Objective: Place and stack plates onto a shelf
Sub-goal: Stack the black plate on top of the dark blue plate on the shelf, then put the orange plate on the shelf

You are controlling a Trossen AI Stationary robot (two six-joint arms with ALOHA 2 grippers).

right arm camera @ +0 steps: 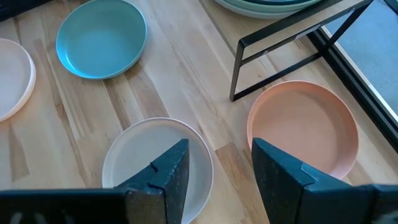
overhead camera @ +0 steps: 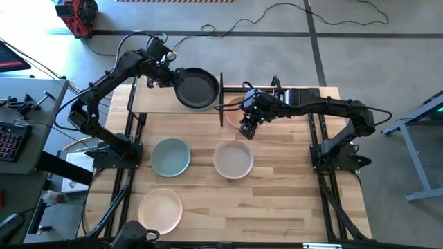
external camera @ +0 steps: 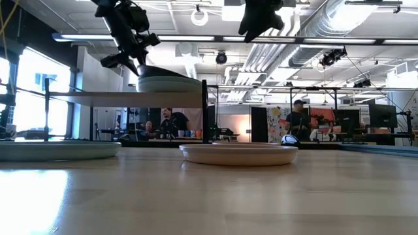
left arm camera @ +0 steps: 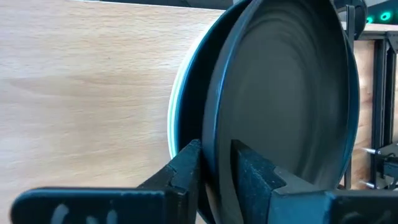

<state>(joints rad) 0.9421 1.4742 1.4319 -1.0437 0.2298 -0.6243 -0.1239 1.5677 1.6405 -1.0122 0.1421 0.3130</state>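
A black plate (overhead camera: 196, 88) is over the stack of pale plates (external camera: 168, 85) on the shelf (overhead camera: 156, 97), and my left gripper (overhead camera: 166, 76) is shut on its rim. In the left wrist view a pale green rim (left arm camera: 174, 118) shows under the black plate (left arm camera: 292, 93). My right gripper (overhead camera: 248, 128) hangs open above the table, right of the shelf. It is over the gap between the salmon pink plate (right arm camera: 305, 130) and the beige plate (right arm camera: 155, 168). Both plates lie flat on the table. My left gripper pinches the black plate's rim (left arm camera: 214, 155) on the side toward the table's left, with one finger (left arm camera: 255, 174) over the plate's inside and the other finger (left arm camera: 186, 168) under it. The fingers come slanting down from the left. Whether the plate rests on the stack or hovers just above it, I cannot tell.
A blue-grey plate (overhead camera: 170, 157) and a cream-peach plate (overhead camera: 160, 209) lie on the tabletop nearer the front. The shelf's black post (right arm camera: 236, 68) stands close to the salmon plate. People sit in the room behind the table (external camera: 171, 121).
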